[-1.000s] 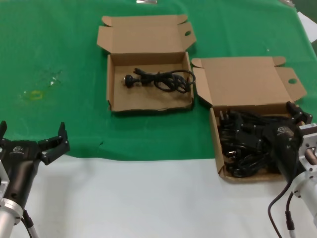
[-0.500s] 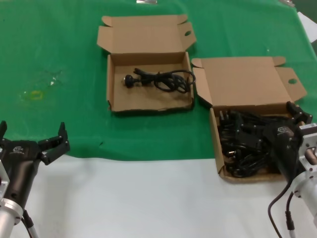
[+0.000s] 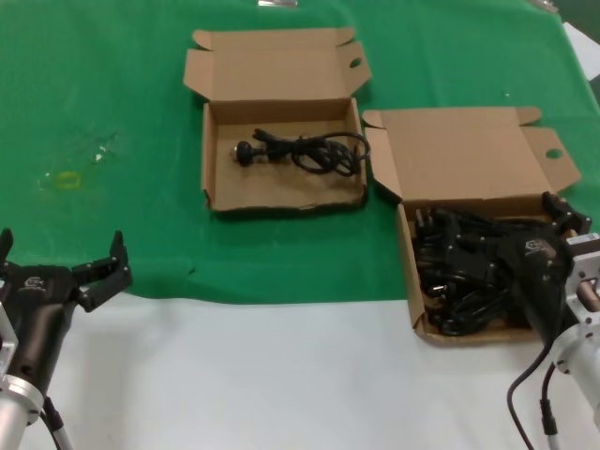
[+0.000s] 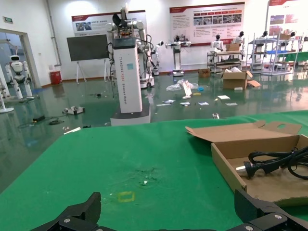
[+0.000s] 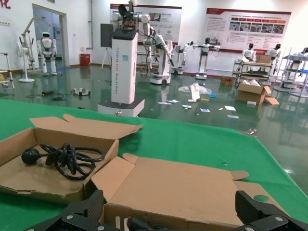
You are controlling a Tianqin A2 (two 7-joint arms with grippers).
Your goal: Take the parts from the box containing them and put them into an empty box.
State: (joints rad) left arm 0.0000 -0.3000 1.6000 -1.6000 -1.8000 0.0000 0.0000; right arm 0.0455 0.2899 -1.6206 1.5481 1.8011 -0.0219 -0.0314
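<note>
The box of parts (image 3: pixel 409 272) lies open at the right, its lid (image 3: pixel 459 159) folded back, holding a pile of coiled black cords (image 3: pixel 459 272). My right gripper (image 3: pixel 511 239) is open and low over that pile; in the right wrist view (image 5: pixel 169 204) its fingers straddle the box's back wall, with a plug (image 5: pixel 137 225) below. The other box (image 3: pixel 208 159) lies farther back at centre and holds one coiled cord (image 3: pixel 314 150), which also shows in the right wrist view (image 5: pixel 67 159) and the left wrist view (image 4: pixel 274 161). My left gripper (image 3: pixel 61 246) is open and empty at the near left.
A green cloth (image 3: pixel 112 94) covers the far part of the table, and bare white table (image 3: pixel 281 375) runs along the front. A small yellow mark (image 3: pixel 64 178) sits on the cloth at the left. The two boxes nearly touch at their corners.
</note>
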